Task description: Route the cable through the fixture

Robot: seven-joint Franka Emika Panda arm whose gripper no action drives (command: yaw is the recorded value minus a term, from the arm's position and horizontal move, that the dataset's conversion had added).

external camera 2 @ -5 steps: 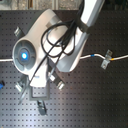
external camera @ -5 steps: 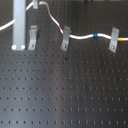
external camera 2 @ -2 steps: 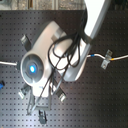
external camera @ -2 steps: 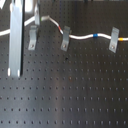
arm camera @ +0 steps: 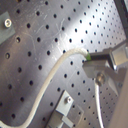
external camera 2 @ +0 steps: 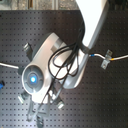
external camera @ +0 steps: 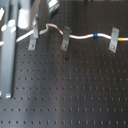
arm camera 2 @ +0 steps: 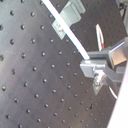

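A black perforated table [external camera: 70,95] is seen in both exterior views, and much of the second exterior view is filled by the white Panda arm [external camera 2: 92,22]. The cable [external camera: 82,36] is laid across the far side of the table in the first exterior view, passing three grey upright fixtures: one toward the first exterior view's left [external camera: 33,37], a middle one [external camera: 65,40] beside a red band, and one toward the first exterior view's right [external camera: 114,40] beside a yellow band. In both wrist views the cable [arm camera: 47,82] is pinched between the closed fingers of the gripper [arm camera: 95,60], just above the table and near a fixture [arm camera 2: 67,17].
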